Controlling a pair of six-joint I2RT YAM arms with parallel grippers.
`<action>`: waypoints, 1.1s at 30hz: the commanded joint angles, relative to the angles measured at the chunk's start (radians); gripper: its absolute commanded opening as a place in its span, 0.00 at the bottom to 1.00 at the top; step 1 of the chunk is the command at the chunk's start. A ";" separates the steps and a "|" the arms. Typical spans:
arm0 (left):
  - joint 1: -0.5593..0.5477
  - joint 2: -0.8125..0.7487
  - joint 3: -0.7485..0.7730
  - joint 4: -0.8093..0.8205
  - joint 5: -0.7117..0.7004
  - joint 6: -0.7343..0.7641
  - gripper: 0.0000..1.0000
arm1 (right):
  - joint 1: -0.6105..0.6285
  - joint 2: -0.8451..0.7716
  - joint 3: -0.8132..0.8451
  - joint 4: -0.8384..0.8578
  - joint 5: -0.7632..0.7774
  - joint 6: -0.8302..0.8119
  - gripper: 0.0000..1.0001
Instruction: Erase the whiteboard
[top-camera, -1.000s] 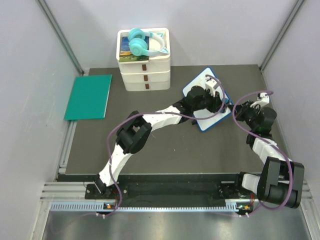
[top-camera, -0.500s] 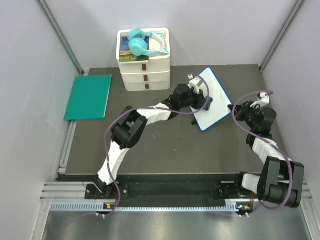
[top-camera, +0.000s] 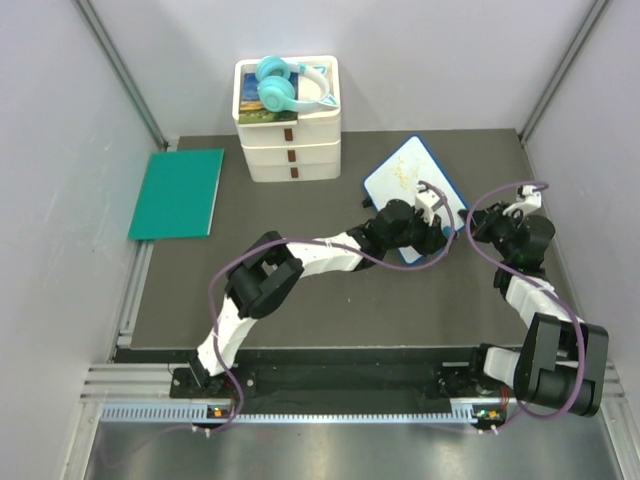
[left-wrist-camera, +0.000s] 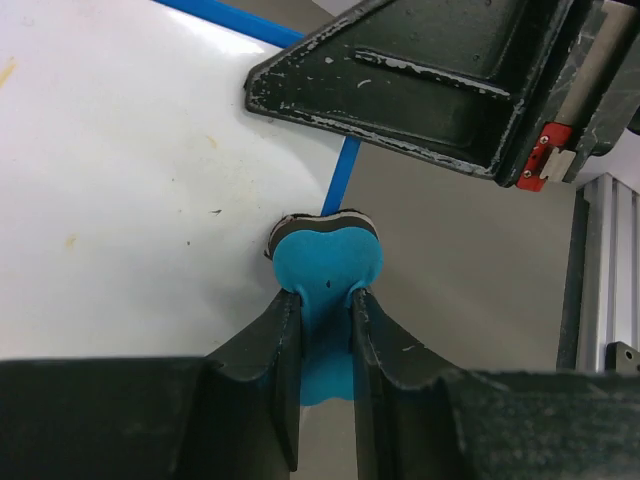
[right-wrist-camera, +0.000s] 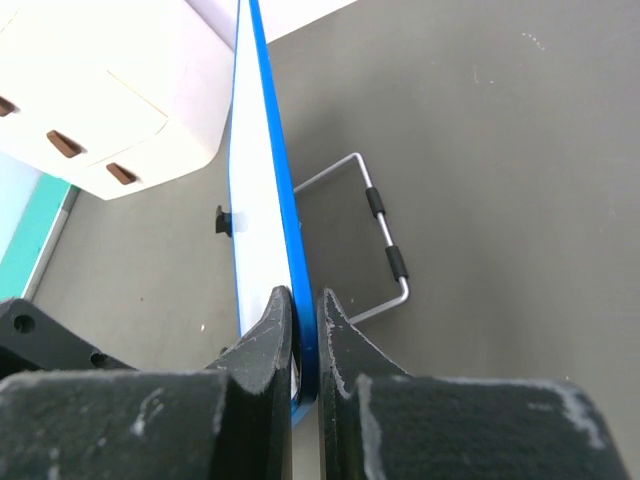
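Top external view: a dark grey desk (top-camera: 330, 290) enclosed by plain white walls, with an aluminium rail along its near edge. A green mat (top-camera: 178, 192) lies flat at the far left. A white three-drawer unit (top-camera: 290, 150) stands at the far centre, drawers shut and contents not visible; teal headphones (top-camera: 283, 85) and a coloured card rest on its top. The whiteboard (top-camera: 402, 172) stands tilted at the far right of the desk, just right of the drawer unit, with faint yellow-orange marks on its upper face. The left fingers (top-camera: 438, 228) are at the board's near corner; the right fingers (top-camera: 472, 218) are at its right edge. Left wrist view: the left fingers (left-wrist-camera: 292, 312) are clamped on a blue eraser (left-wrist-camera: 325, 255) with a dark underside, which sits on the board's blue frame (left-wrist-camera: 345, 180); small yellow specks show on the white face. Right wrist view: the right fingers (right-wrist-camera: 278, 310) are pinched on the board's blue edge (right-wrist-camera: 272, 180), seen end-on. Only this view shows the board's wire stand (right-wrist-camera: 385, 245), silver with black sleeves, resting on the desk behind it.
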 joint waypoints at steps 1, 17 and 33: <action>-0.059 0.094 -0.090 -0.102 0.065 -0.062 0.00 | 0.042 -0.004 0.014 0.040 -0.100 -0.045 0.00; 0.190 0.102 -0.099 -0.117 -0.017 -0.059 0.00 | 0.042 -0.015 0.022 0.023 -0.099 -0.050 0.00; 0.338 0.220 0.286 -0.214 0.101 -0.042 0.00 | 0.087 -0.014 0.109 -0.197 -0.129 -0.154 0.00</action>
